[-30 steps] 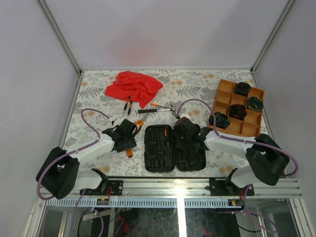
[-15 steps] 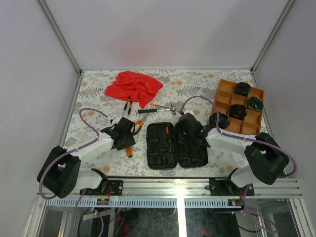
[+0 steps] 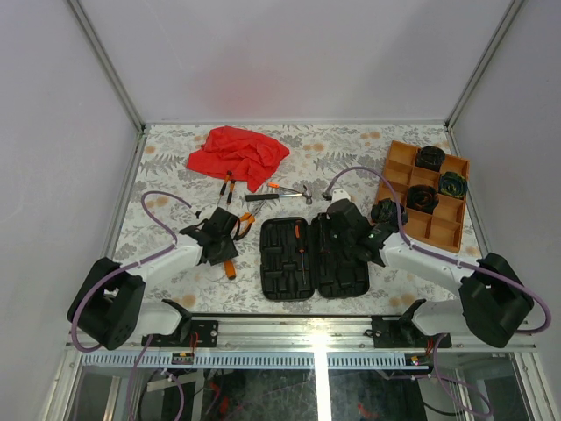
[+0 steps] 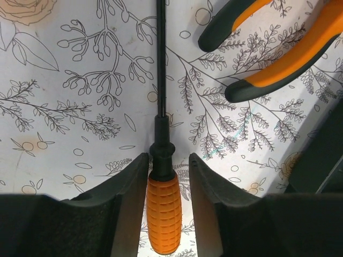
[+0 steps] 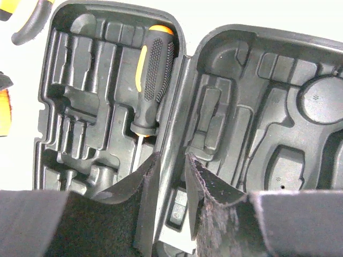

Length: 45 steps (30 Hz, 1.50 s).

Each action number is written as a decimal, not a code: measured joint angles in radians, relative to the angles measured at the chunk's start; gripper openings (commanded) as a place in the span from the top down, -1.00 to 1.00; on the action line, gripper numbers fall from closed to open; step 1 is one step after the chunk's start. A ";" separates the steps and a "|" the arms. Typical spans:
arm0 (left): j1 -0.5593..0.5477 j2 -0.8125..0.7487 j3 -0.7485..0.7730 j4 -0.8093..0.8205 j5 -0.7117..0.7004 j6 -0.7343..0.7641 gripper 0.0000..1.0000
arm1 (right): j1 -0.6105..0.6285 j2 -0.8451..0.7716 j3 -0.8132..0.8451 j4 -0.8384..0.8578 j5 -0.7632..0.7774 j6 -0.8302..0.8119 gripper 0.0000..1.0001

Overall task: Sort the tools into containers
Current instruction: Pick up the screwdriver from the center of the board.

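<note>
Left gripper (image 4: 169,160) narrowly flanks the orange screwdriver (image 4: 163,214); right gripper (image 5: 171,160) narrowly straddles the hinge of the tool case (image 5: 241,107); whether either is gripping is unclear.

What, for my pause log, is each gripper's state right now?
Left gripper: jaws astride the orange-handled screwdriver; grip cannot be told.
Right gripper: jaws narrowly apart over the tool case hinge; grip cannot be told.

Your overhead and wrist views
Overhead looks down on the tool case (image 3: 311,260); right wrist shares it, close up.
</note>
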 measured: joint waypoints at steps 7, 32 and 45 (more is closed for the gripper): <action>0.005 0.006 0.003 0.007 -0.006 0.001 0.56 | -0.001 -0.078 -0.043 -0.022 0.030 -0.005 0.39; 0.004 -0.364 0.062 0.039 0.177 0.107 0.74 | -0.003 -0.309 -0.071 0.023 -0.034 0.125 -0.02; -0.044 -0.287 0.109 0.239 0.310 0.050 0.78 | 0.030 -0.259 -0.121 0.396 -0.207 0.337 -0.10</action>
